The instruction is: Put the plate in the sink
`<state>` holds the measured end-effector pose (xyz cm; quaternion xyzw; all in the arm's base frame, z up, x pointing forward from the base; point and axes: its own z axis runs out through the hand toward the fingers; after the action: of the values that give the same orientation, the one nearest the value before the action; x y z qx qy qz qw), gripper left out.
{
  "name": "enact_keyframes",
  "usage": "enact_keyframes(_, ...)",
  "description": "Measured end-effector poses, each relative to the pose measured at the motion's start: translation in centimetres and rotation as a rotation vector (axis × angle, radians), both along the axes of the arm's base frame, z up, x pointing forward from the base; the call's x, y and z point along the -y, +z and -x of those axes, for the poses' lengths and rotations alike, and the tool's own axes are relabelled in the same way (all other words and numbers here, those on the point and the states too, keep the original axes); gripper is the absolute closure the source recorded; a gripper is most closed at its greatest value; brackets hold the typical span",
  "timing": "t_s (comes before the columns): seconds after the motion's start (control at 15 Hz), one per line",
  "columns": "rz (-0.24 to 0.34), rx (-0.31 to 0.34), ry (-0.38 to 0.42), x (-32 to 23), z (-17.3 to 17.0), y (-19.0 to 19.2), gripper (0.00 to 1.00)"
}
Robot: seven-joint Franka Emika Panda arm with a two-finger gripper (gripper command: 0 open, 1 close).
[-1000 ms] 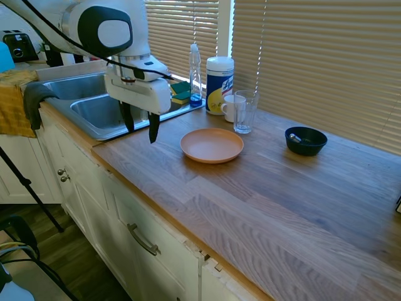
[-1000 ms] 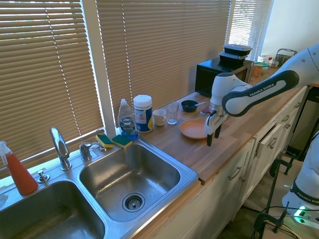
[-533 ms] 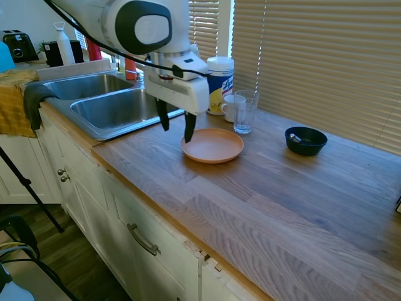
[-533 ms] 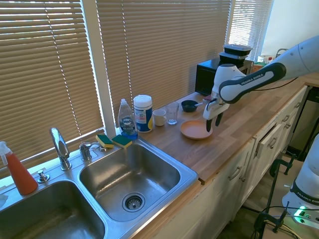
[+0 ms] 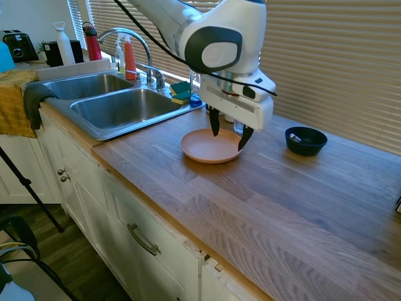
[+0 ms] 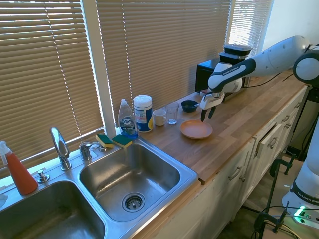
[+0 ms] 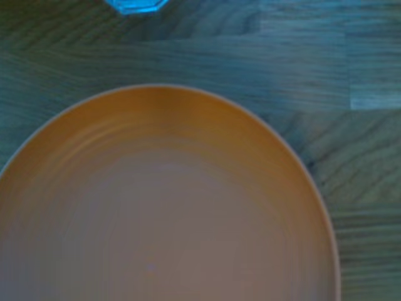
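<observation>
The peach-orange plate [image 5: 207, 147] [image 6: 196, 129] lies flat on the wooden counter, right of the sink [image 5: 106, 108] [image 6: 130, 177]. My gripper [image 5: 229, 133] [image 6: 205, 115] hangs open just above the plate's far right rim, its two dark fingers spread with nothing between them. One finger is over the plate's inside, the other near its edge. The wrist view is filled by the plate [image 7: 163, 200], seen from close above, lying on the wood grain.
A dark bowl [image 5: 305, 140] with a spoon sits right of the plate. A glass [image 6: 172, 113], a white mug [image 6: 159, 117], a wipes canister [image 6: 142, 113] and a soap bottle [image 6: 127, 119] stand behind it. Sponges [image 6: 113, 141] lie by the sink's corner. A microwave [image 6: 212, 74] stands at the back.
My gripper has travelled from the counter edge near the sink across to the plate's far side. It is still open. The plate has not moved.
</observation>
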<state>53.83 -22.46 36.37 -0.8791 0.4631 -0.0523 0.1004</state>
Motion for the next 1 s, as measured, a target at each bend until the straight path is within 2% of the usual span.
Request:
enact_keyframes(0.27,-0.029,0.007,0.069,1.7,-2.0,-3.5,0.0)
enact_keyframes(0.47,-0.054,0.009,0.121,0.9,-2.8,-4.5,0.0)
enact_keyframes(0.53,-0.059,0.004,0.13,0.6,-2.8,-4.6,1.0)
enact_keyframes(1.0,-0.085,-0.002,0.148,-0.7,-3.3,-4.7,1.0)
